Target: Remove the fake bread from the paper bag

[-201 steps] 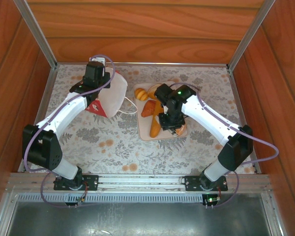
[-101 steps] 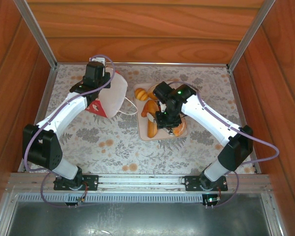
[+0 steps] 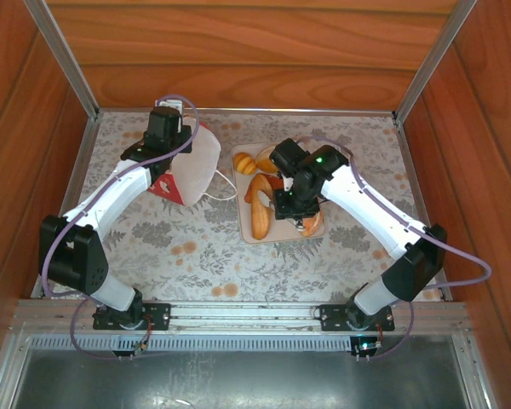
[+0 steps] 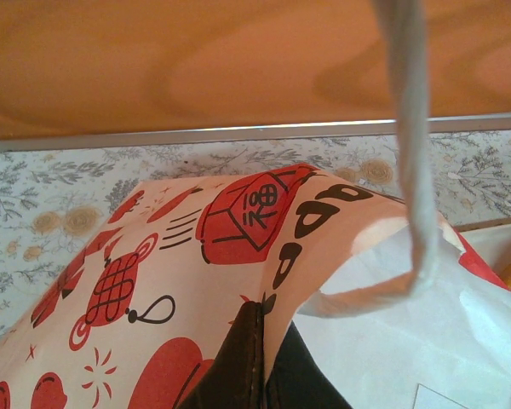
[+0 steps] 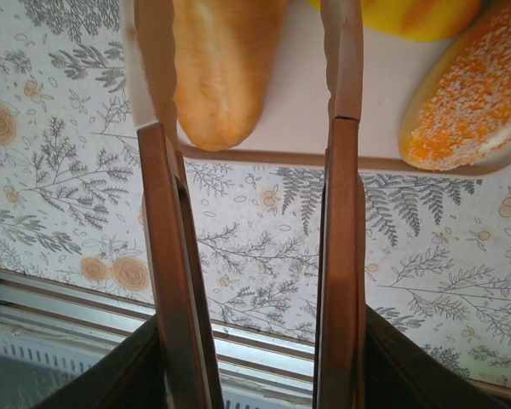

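- Your left gripper is clamped tight on the paper bag. In the left wrist view, its dark fingers pinch the paper where the red-printed side meets the white side.
- A white cord handle hangs in a loop in front of that camera.
- From above, the paper bag sits on the left half of the table, held at its far end by the left gripper. Its white face is turned up and a red corner shows at the near left.
- The fake bread lies on the flat beige tray, just to the right of the bag. It includes a long loaf, a round bun and an orange crumbed piece.
- Your right gripper hangs over the tray's near edge with its jaws apart, and nothing is held between them.
- In the right wrist view, the long loaf lies on the tray below the gripper, partly behind one finger. The orange crumbed piece lies off to the side.
- The floral tablecloth covers the table under everything.
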Controlling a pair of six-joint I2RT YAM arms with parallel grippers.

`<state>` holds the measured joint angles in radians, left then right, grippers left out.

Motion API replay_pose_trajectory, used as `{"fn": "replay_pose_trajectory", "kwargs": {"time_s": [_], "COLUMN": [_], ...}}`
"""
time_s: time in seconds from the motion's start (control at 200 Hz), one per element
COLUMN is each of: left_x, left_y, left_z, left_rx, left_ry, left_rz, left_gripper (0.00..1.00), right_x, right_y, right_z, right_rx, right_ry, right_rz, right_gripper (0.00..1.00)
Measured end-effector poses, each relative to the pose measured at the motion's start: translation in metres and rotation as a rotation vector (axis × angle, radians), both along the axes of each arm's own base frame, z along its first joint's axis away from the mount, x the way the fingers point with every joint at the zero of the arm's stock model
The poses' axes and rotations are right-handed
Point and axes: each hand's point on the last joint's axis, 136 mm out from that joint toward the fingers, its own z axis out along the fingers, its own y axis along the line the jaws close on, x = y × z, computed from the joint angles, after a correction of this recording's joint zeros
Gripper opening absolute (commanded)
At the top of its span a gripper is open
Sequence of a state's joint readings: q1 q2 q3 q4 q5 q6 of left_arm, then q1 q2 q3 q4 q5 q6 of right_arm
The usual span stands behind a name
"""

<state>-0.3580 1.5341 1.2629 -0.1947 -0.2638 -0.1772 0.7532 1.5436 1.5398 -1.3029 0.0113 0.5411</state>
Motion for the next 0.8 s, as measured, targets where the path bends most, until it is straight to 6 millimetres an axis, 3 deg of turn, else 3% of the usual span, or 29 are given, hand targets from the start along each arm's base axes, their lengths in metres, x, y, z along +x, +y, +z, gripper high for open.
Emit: {"fn": "replay_pose_trajectory", "kwargs": {"time_s": [0.275,0.545,0.8], "left_x": [0.000,0.000,0.000], "left_y": [0.000,0.000,0.000], "left_z": [0.000,0.000,0.000], "left_rx": [0.000,-0.003,0.000], "left_ry": [0.000,0.000,0.000], "left_rz": [0.000,0.002,0.003], "left_gripper": [0.00,0.00,0.00], "right_x": [0.001,0.003,0.009], "right_y": [0.002,0.025,0.057], "right_z": [0.001,-0.006,-0.042], "right_rx": [0.024,0.119,0.098], "right_ry": [-0.015,0.006,0.100], "right_rz": [-0.010,0.019,0.094], "right_gripper": [0.55,0.54,0.54]}}
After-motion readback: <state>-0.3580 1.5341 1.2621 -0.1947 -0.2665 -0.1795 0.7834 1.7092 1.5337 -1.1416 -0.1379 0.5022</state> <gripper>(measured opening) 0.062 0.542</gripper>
